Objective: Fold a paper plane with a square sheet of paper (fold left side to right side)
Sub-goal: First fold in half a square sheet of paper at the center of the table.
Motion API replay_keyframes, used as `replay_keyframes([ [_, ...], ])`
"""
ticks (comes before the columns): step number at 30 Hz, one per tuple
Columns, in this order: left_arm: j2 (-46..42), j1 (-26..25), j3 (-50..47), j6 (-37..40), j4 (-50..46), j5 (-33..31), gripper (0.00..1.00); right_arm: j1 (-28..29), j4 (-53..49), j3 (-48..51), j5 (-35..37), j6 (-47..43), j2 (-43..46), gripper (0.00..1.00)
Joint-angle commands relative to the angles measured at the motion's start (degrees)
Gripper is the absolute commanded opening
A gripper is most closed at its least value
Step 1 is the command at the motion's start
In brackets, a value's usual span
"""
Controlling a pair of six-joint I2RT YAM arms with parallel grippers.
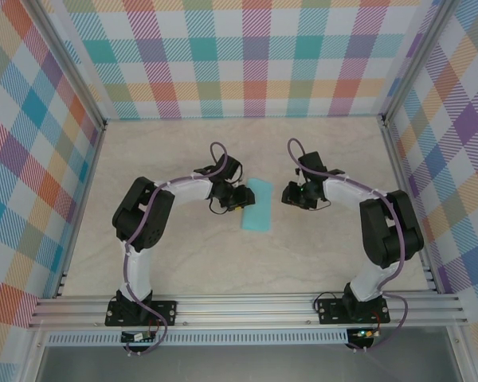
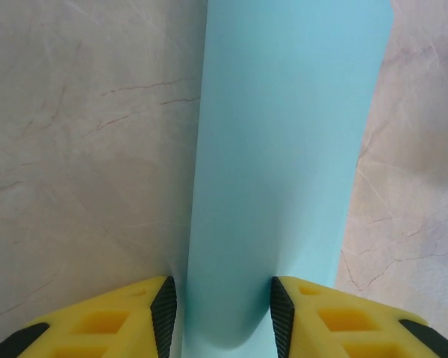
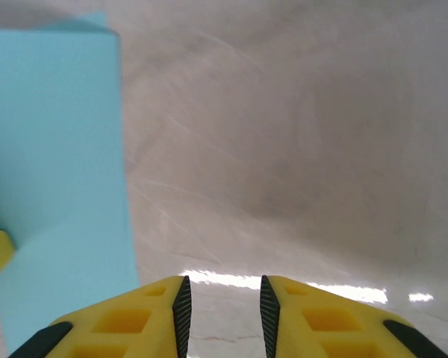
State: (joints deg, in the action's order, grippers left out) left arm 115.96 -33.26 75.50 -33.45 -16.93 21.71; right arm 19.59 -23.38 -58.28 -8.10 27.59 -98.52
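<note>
Left gripper [image 2: 222, 317]: jaws apart, the black pads facing each other across a moderate gap. The sheet of paper [image 2: 284, 149] runs between them and away from the wrist camera as a long turquoise strip. It fills most of the gap and reaches the pad on the right of that view. A sliver of the surface [image 2: 82, 149] shows beside the other pad. Close to the pads the paper rises in a soft, rounded curve rather than a sharp crease. Whether the pads press on it cannot be told.

Right gripper [image 3: 222, 317]: jaws apart by a narrow gap, with only bare surface [image 3: 299, 149] between and ahead of them. The sheet [image 3: 52, 149] lies off to the left in this view, clear of both pads.

From above, the left gripper [image 1: 237, 197] sits at the sheet's left long edge. The right gripper [image 1: 289, 193] stands near the right long edge but apart from it. The sheet [image 1: 260, 205] lies folded into a narrow rectangle about midway across the surface [image 1: 183, 263]. Its long sides run from the near edge toward the far edge, slightly tilted.
</note>
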Motion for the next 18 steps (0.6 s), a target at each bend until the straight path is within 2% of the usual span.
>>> replay_keyframes([
  [1, 1.8, -0.9, 1.6, -1.0, -2.2, -0.9, 0.42, 0.0, -1.6, 1.4, -0.3, -0.2, -1.7, 0.30],
  [7, 1.9, -1.3, 2.3, -1.7, -2.8, -0.9, 0.45, 0.0, -1.2, 1.9, -0.7, 0.1, -2.0, 0.29],
  [18, 2.9, -1.7, 2.6, -3.0, -3.1, -1.4, 0.46, 0.1, -1.1, 2.3, -0.9, 0.4, -1.3, 0.29],
])
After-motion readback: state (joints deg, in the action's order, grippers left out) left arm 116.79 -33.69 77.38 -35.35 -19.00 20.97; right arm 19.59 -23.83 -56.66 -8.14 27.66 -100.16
